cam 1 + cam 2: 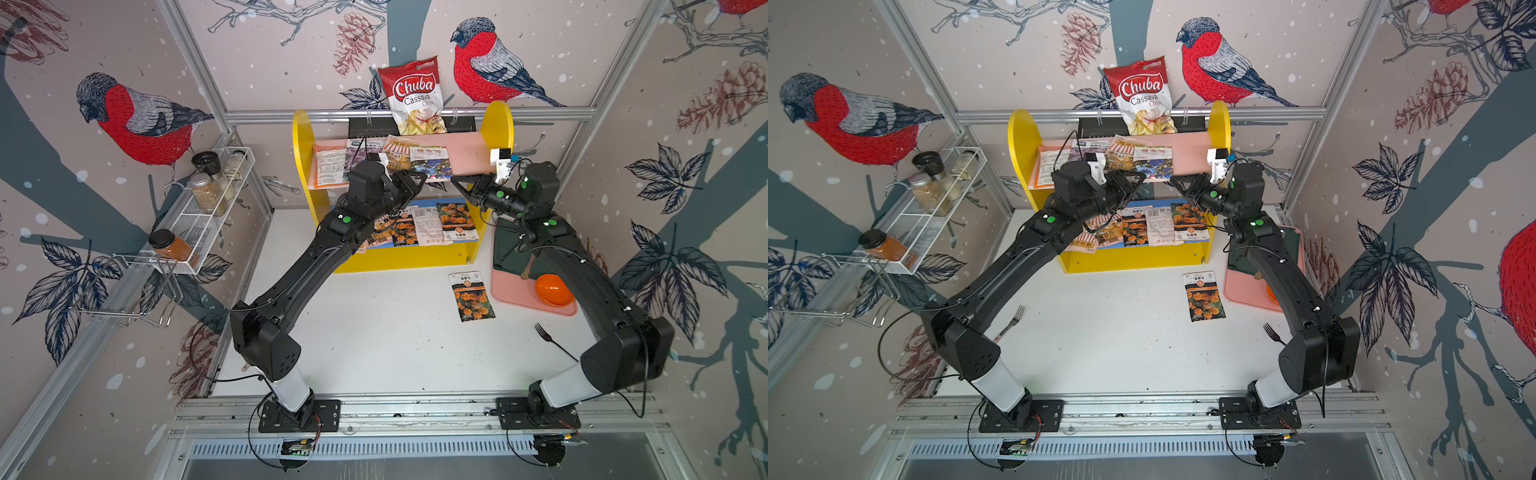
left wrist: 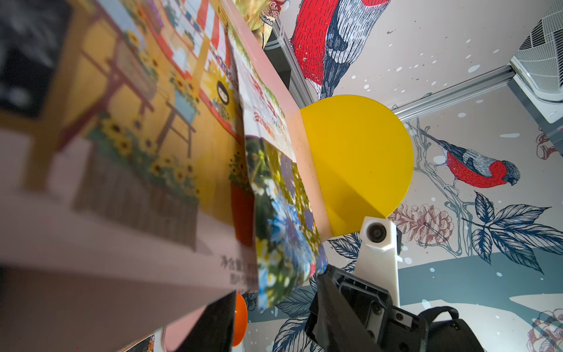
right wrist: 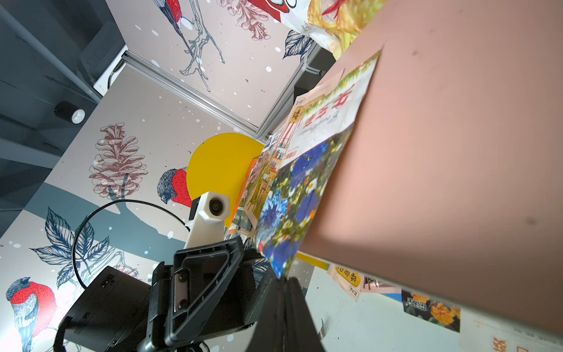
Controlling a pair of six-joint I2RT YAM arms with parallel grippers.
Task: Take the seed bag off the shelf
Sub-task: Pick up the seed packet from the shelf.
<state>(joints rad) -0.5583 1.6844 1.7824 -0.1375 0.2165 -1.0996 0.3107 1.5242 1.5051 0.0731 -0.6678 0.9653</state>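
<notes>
Well left of the shelf (image 1: 303, 166), a white wire rack (image 1: 195, 226) carries spice jars (image 1: 208, 191) whose labels are too small to read. The left gripper (image 1: 415, 183) is at the front edge of the shelf's pink upper board (image 1: 469, 153). In the left wrist view its fingers stand apart, one on each side of the blue-flower seed bag's overhanging corner. Whether they touch it is unclear.

This bag lies on the board, the rightmost of the row. It is headed with red Chinese characters, and its near corner hangs over the front edge. Behind the shelf's top stands a red-and-white snack bag (image 1: 413, 95) reading "Chuba Cassava Chips".

The right gripper (image 3: 283, 285) is at that overhanging corner with its fingers pressed together on it. The bag is thus pinched at the gripper's tips while it lies flat on the board.

On the blue lower board (image 1: 430, 202) are marigold packets (image 1: 457, 220) with Chinese print. A loose marigold packet (image 1: 471, 297) lies on the table (image 1: 374, 332) in front of the shelf's right end.
</notes>
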